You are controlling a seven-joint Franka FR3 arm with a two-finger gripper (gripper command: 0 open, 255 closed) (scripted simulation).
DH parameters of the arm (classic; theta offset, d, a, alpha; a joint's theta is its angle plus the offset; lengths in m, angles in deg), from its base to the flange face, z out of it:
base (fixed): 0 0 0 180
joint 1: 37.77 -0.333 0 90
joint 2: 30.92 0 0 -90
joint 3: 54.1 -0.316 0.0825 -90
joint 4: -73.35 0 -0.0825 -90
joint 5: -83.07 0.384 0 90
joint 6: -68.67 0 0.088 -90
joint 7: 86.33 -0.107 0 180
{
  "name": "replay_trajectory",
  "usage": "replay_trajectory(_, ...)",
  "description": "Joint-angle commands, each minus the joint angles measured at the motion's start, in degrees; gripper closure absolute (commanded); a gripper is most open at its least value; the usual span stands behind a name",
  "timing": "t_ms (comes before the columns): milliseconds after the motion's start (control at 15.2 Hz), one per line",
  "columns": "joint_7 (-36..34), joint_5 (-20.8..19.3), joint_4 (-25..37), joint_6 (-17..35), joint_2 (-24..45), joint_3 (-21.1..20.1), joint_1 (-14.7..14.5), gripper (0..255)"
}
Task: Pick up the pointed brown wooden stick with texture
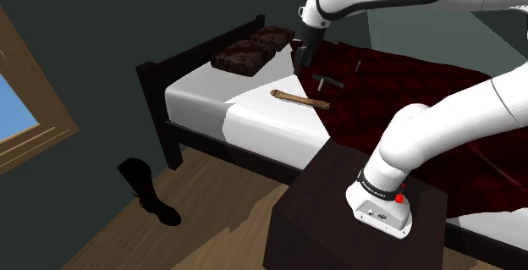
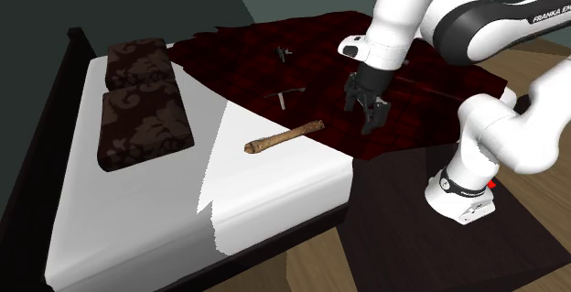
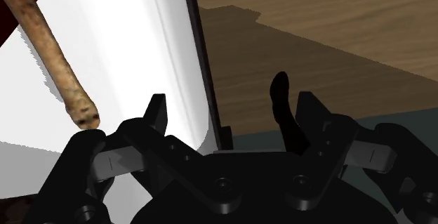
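Hovering with jaws apart, the end effector (image 2: 370, 119) holds nothing, near the stick (image 2: 284, 137).

Near the tool (image 2: 371, 121), the white sheet (image 2: 274, 185) around the stick (image 2: 284, 137) lies bare; two small grey objects (image 2: 285, 95) lie close on the blanket (image 2: 320, 48), pillows (image 2: 142, 125) side by side.

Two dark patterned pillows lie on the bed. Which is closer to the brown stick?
The lower pillow in the second exterior view; the upper pillow lies farther from the stick.
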Motion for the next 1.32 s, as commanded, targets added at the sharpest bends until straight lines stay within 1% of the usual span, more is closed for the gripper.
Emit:
replay_trajectory(0,1.96,-1.09,-0.62,3.13,2.77,1.50,0.61,0)
replay_trajectory(330,6.46,-3.24,-0.82,10.25,10.33,5.06,1.98,0)
replay_trajectory(660,11.07,-4.36,0.83,17.05,19.26,8.47,3.14,0)
replay_trajectory(924,15.02,-4.15,3.44,21.97,27.15,10.94,3.94,0)
replay_trajectory(1254,20.47,-2.26,8.28,27.14,37.64,13.18,5.29,0)
